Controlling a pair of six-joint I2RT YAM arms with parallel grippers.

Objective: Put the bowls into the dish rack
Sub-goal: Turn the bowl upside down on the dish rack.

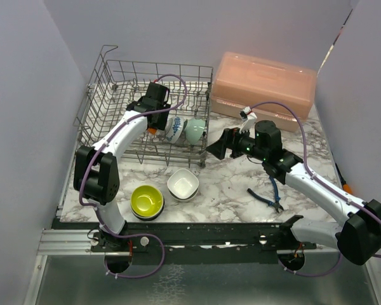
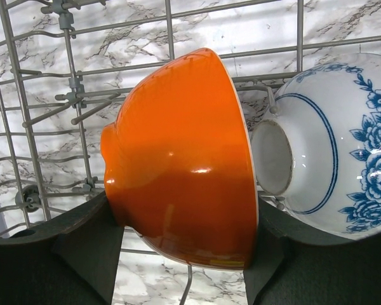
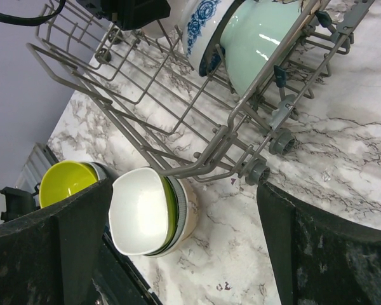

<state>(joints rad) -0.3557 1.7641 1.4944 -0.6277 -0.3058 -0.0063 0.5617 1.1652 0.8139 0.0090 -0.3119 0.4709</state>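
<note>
Orange glaze fills the left wrist view: the left pincer point(image 2: 181, 244) is clamped on an orange bowl point(image 2: 184, 159), one finger at its foot and the other at its rim. The bowl stands on edge inside the dish rack point(image 1: 101, 95), among the wire tines. Just right of this pincer, the blue-patterned bowl point(image 2: 343, 140) also stands on edge, its foot nearly touching the orange rim. Beyond that one sits a pale teal bowl point(image 1: 195, 130), the last in the row.

The right pincer point(image 3: 183, 190) hangs wide apart, holding nothing, above the marble tabletop point(image 1: 241, 190) just off the rack's near right corner. Seen between its fingers, a white bowl point(image 3: 140, 210) tops a short stack. To that bowl's left, near the left finger, a lime-yellow bowl point(image 3: 66, 181) tops a second stack. Behind this pincer's arm stands a pink box point(image 1: 263, 79), and blue-handled pliers point(image 1: 267, 197) lie beside the arm.
</note>
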